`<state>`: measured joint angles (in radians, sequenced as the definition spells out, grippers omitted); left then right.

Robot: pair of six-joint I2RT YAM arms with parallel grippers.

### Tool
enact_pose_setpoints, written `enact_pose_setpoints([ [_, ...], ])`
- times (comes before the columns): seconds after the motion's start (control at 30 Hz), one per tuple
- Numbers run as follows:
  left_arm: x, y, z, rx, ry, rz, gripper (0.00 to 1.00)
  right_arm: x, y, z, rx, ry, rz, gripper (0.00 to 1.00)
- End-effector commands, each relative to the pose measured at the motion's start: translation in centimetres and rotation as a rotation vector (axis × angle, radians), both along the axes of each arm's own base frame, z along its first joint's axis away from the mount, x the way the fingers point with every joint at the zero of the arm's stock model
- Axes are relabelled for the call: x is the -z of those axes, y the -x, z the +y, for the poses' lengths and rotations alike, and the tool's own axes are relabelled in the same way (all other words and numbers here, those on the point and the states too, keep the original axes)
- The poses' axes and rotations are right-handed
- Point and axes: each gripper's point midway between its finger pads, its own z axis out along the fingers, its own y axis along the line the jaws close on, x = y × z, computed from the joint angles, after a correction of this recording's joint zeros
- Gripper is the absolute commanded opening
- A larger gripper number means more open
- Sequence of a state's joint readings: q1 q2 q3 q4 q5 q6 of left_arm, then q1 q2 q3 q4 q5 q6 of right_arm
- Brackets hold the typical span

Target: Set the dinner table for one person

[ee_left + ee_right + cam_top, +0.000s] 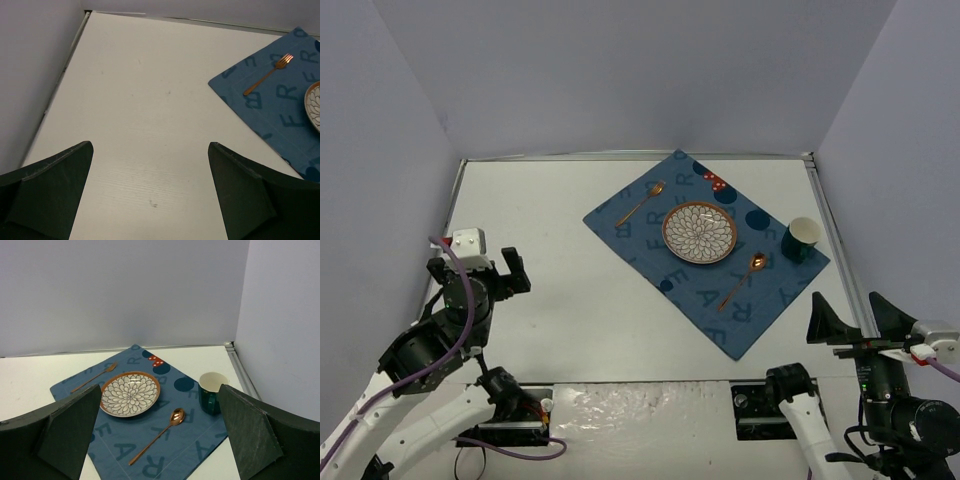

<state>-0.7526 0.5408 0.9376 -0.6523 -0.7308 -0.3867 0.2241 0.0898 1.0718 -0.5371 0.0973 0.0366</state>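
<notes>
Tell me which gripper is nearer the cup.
Right. The right gripper hangs open just on the near side of the cup; the left gripper is far off across the table, by its left edge.

The top view looks down from high above the near edge onto the whole large white rectangular tabletop (570, 250). The left wrist camera sits low and close between its own dark jaws, facing the far left corner and catching part of the blue letter-printed cloth mat (280, 107), the slim copper fork (267, 76) and the plate's edge. The right wrist camera looks shallowly from the near right toward the far wall, sharing mat and fork with both others.
</notes>
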Motion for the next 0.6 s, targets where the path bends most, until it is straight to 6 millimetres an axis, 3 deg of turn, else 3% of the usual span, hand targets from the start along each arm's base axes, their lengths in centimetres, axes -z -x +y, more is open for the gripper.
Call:
enact_pose_setpoints([
  [0.0,0.2,0.6,2.6,-0.077,-0.092,-0.017,0.97,-1.0,-0.4,-1.3,0.075,-0.003,-0.04,1.0],
  [0.23,0.3,1.7,4.4,-0.126,-0.058,-0.079,0.97,-0.8,-0.9,-1.3,0.078,0.001,-0.024,1.0],
  [0.57,0.4,1.5,4.9,-0.173,-0.053,-0.086,0.97,-0.6,-1.2,-0.9,0.064,0.006,-0.011,1.0],
])
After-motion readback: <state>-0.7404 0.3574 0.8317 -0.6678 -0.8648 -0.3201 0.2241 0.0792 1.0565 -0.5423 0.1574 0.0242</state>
